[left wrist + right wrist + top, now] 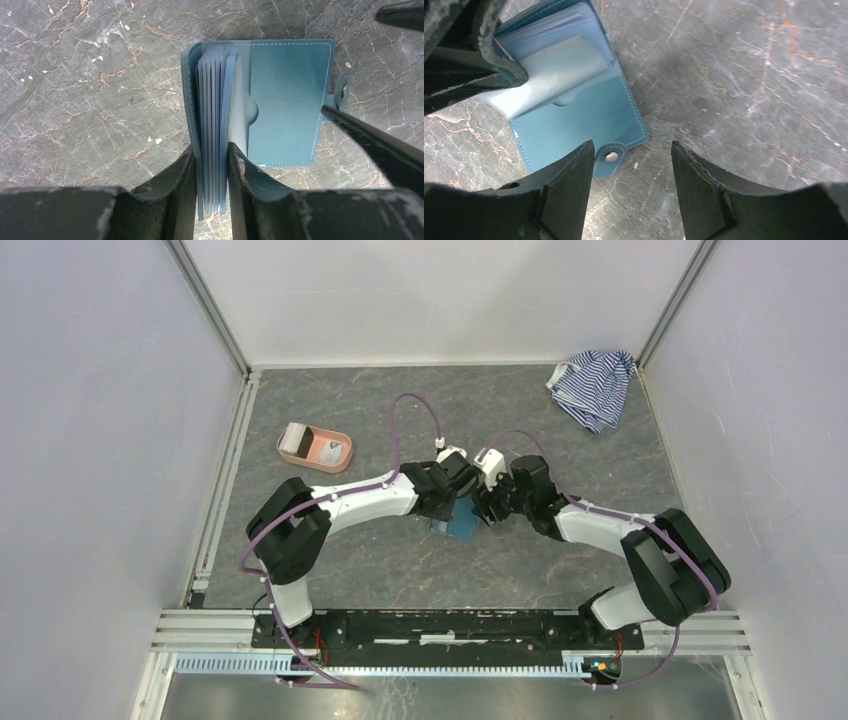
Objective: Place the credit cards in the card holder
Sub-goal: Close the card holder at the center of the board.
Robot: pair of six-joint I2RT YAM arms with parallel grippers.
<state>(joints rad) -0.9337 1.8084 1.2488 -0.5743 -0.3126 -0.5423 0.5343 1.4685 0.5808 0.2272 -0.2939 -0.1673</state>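
Left gripper (pixel 211 151) pinches the card holder (pixel 290 100) by its sleeves; right gripper (pixel 632 147) spread beside snap tab (pixel 611 157)

A robot lab cell. Plain white walls (pixel 100 440) on metal rails (pixel 212 310) box in a dark stone-patterned table (pixel 400 570); two arms (pixel 350 502) are bolted at the bottom.

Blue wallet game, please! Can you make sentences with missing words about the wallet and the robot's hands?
The card holder lies ____ on the table, not folded shut. The left hand pinches its clear sleeves, while the right hand holds ____. The striped cloth in the far corner is blue and ____.
Missing words: open; nothing; white.
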